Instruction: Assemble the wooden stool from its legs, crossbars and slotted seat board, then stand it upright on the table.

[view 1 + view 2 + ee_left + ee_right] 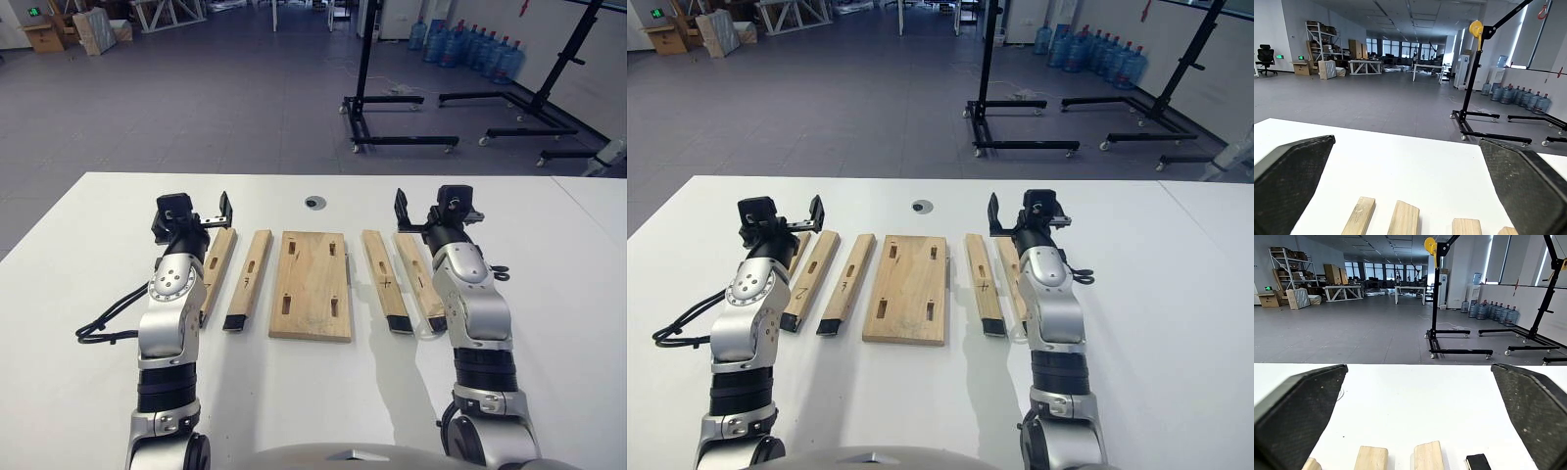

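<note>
The board lies flat in the middle of the desk, slots facing up, with nothing fitted into it. The left sticks lie just beside it on one side and the right sticks on the other, all flat, roughly parallel to its long edges and apart from it. At least two show on each side, and another may lie under the left arm. Several have a black tip at the near end, so those are probably legs. Which ones are crossbars I cannot tell.

The left hand hovers over the far ends of the left sticks. In its wrist view its fingers stand wide apart with nothing between them. The right hand sits the same way over the far ends of the right sticks, fingers spread and empty.

By the look of it, assembly has not begun: every part is loose and nothing stands upright. The step in hand is the first pick. That calls for one hand to come down over a stick and close across its narrow width. The stick then has to be turned on end so its tenon meets a slot in the board. The other hand will likely need to steady the board, since a flat, loose board could slide when pushed.
</note>
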You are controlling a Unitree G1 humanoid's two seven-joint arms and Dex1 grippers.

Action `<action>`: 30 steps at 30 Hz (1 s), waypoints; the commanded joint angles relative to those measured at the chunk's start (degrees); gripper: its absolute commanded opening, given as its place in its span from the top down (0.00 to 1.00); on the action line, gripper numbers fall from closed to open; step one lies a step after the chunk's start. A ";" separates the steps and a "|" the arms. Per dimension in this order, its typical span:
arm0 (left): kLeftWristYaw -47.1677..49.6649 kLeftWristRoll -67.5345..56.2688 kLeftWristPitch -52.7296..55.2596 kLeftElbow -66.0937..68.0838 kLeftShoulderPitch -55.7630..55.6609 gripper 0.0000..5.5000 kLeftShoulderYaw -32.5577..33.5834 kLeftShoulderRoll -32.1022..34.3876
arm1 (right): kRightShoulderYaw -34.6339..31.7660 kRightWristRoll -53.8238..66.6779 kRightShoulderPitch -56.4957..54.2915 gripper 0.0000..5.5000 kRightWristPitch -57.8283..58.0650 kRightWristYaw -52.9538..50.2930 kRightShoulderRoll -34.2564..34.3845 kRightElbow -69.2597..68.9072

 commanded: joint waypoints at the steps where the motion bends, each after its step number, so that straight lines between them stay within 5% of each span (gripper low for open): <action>1: 0.14 0.25 0.38 0.77 -0.73 0.02 -0.38 0.14 | 0.02 -0.06 -1.17 0.02 0.10 -0.23 0.17 0.36; 21: 0.36 0.82 0.41 0.55 -0.81 0.02 -1.02 0.40 | -1.08 0.46 -2.39 0.02 2.65 -0.23 -1.19 -0.13; 27: -0.31 0.00 4.17 -6.50 4.16 0.02 1.09 1.93 | -10.91 6.77 -9.48 0.02 18.68 19.44 -29.44 6.47; 30: 0.22 -0.05 4.81 -6.77 5.92 0.02 2.19 1.76 | -8.04 6.44 -3.79 0.02 17.08 26.03 -32.21 12.05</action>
